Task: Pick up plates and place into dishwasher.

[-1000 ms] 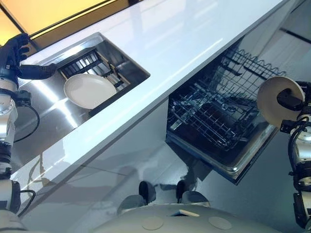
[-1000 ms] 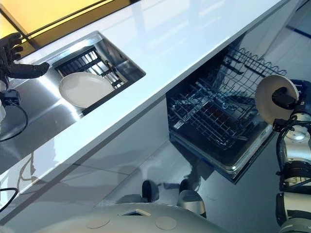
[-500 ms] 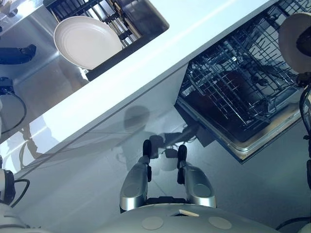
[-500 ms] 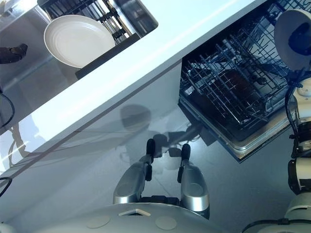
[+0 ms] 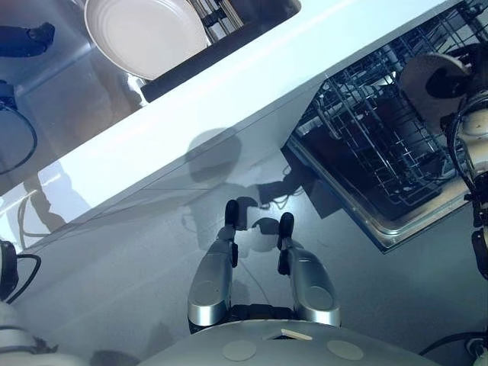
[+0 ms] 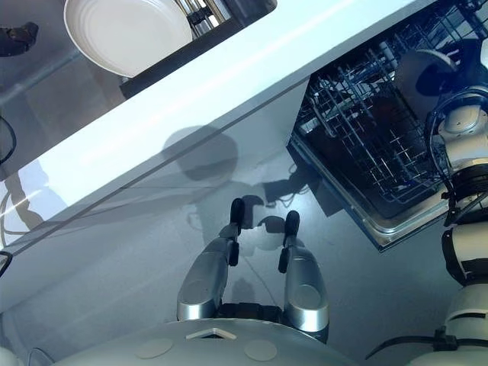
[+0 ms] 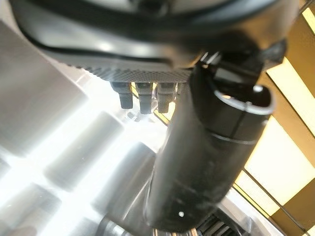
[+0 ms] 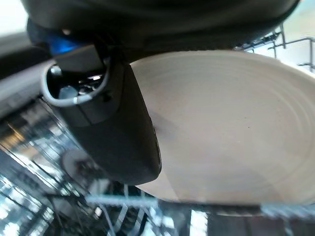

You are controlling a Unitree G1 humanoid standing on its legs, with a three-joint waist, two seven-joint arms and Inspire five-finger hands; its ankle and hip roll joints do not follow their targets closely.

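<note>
one plate [image 5: 424, 70] pinched in our right hand [image 5: 448, 82] above the rack [image 5: 366, 145]; second plate [image 5: 145, 34] waits in the sink [image 5: 263, 11].

White glossy bench [image 5: 252, 84] runs on a diagonal from upper right to lower left. Its grey cabinet front [image 5: 259, 133] drops to a smooth grey floor [image 5: 114, 305]. Set into the bench toward the left: steel sink [image 5: 69, 114], bare metal bright with glare, with a dark slatted rack [image 5: 229, 44] in the basin on the bench side.
</note>
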